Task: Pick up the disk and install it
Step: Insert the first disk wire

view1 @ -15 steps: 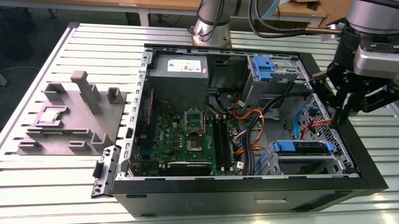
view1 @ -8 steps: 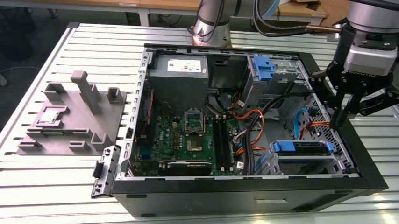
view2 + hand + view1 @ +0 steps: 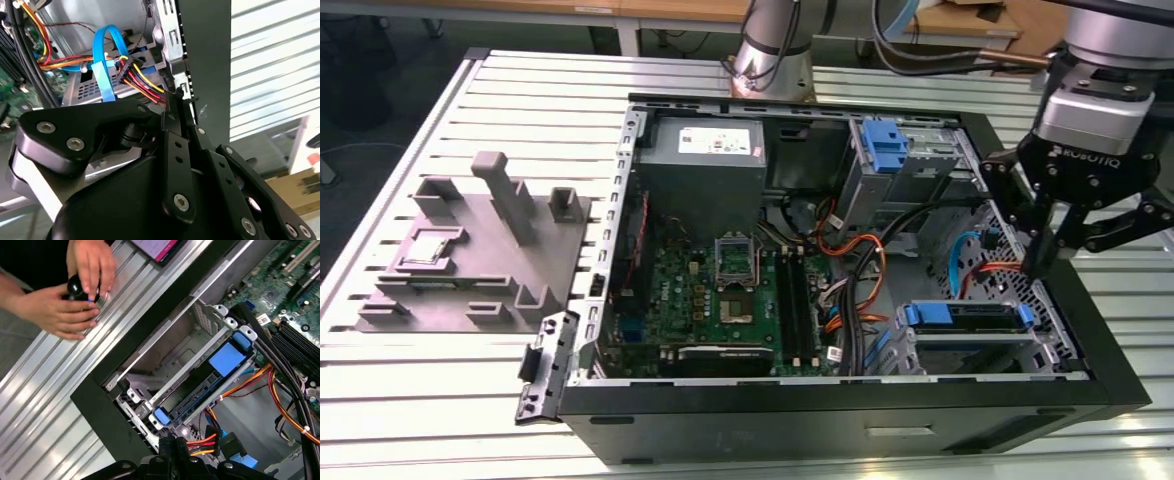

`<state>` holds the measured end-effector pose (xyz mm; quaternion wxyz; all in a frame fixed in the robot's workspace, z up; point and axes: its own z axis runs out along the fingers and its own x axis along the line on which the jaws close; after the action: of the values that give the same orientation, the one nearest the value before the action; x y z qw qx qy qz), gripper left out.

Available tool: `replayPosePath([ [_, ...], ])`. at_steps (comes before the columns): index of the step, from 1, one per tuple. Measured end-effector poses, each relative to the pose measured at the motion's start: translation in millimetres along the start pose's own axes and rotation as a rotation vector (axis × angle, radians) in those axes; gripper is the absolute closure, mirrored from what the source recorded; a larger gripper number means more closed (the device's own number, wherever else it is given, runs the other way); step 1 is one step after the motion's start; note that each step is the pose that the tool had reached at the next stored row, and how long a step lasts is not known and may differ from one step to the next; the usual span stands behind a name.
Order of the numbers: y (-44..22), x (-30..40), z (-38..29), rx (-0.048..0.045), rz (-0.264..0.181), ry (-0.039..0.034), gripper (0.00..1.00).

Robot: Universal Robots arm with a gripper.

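The disk [image 3: 967, 316] lies flat in the drive cage at the front corner of the open computer case [image 3: 854, 410], on the exterior view's right. Its blue carrier frame shows along its edge. In the first wrist view the disk [image 3: 210, 377] sits in the metal cage with a blue tab at each end. My gripper [image 3: 1042, 262] hangs fingers-down just behind the cage, close to the case's side wall. It is shut on the wires of a power cable. In the second wrist view the fingertips [image 3: 172, 102] stand right beside a power connector [image 3: 131, 70] with red, yellow and black wires.
Orange, blue and black cables [image 3: 861, 270] cross the case floor beside the motherboard [image 3: 720, 290]. An upright blue bracket [image 3: 886, 145] stands at the back. A grey fixture [image 3: 474, 250] holding a small silver chip [image 3: 434, 245] lies outside. A person's hands [image 3: 75, 295] hold a black knob on the table.
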<state>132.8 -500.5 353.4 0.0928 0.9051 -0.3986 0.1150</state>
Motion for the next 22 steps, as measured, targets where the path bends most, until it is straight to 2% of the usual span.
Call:
replayPosePath([
  [22, -0.2, -0.8, 2.9, -0.1129, 0.382, -0.0304, 0.84],
])
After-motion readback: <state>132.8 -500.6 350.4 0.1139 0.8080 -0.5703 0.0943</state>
